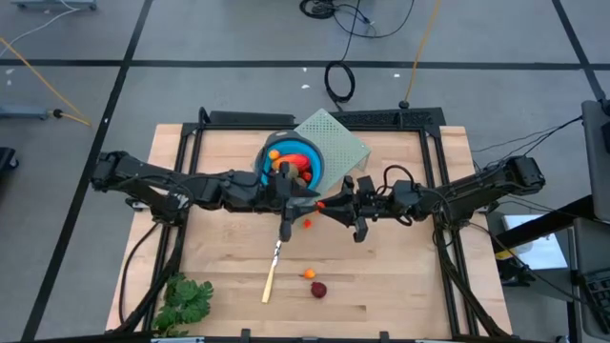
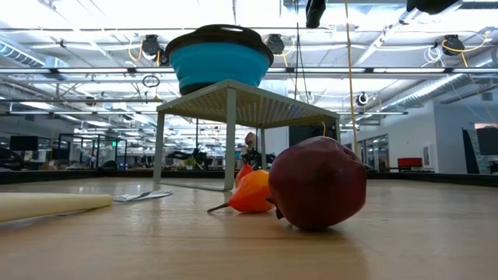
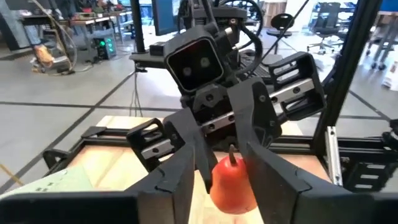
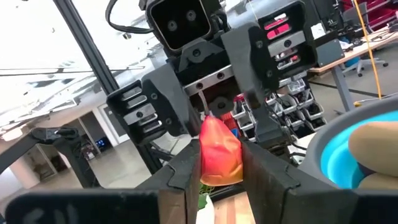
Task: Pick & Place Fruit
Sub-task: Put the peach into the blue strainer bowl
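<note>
Both arms meet over the middle of the worktop, just in front of the blue bowl that sits on a pale mesh stand. Between them hangs a small orange-red pepper with a dark stem. In each wrist view it sits between that arm's own fingers with the other arm's fingers close around it, so both the left pincer and the right pincer appear closed narrow on it; which one truly bears the load I cannot tell. Judgement: this reads as a hand-over. To do it well, one side should loosen only once the other grip is firm, and part slowly and straight so the smooth, tapered fruit does not squirt out. The bowl already holds an orange-red oblong and other pieces. The carry to it is short, but the fruit must clear the rim before release. Loose on the worktop nearer the front lie a dark red ball and a small orange piece, beside a pale stick; a leafy bunch lies at the front left.
</note>
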{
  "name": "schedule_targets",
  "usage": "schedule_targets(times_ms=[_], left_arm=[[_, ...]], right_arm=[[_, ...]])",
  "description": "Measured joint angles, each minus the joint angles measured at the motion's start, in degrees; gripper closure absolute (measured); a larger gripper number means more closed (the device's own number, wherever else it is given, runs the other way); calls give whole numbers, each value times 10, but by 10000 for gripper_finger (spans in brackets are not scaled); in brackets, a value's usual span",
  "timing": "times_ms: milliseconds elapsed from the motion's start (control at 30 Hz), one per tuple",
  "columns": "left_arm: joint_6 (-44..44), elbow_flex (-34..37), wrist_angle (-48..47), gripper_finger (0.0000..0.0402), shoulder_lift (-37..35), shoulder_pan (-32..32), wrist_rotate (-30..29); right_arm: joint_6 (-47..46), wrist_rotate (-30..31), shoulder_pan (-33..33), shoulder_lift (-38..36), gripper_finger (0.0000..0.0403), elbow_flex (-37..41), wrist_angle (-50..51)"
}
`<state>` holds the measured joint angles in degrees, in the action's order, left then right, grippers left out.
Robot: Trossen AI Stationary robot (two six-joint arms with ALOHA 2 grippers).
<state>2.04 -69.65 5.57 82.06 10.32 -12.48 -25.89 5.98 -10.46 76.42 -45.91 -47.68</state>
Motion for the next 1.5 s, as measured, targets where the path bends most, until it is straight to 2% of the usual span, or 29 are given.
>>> schedule_targets(times_ms=[367, 633, 967, 1233, 1500], left_arm=[[-2, 0, 5, 315, 0, -9, 39], [-2, 0, 4, 392, 0, -12, 57], [0, 0, -4, 399, 0, -16, 67], [-4, 0, -16, 401, 0, -16, 67], [-16, 0, -46, 401, -2, -17, 62]], right_arm=[[-2, 2, 0, 0, 309, 0, -1], [-2, 2, 0, 0, 309, 0, 0], [-2, 2, 0, -1, 307, 1, 2], [-4, 2, 0, -1, 275, 1, 0], [-4, 1, 0, -1, 261, 0, -5]])
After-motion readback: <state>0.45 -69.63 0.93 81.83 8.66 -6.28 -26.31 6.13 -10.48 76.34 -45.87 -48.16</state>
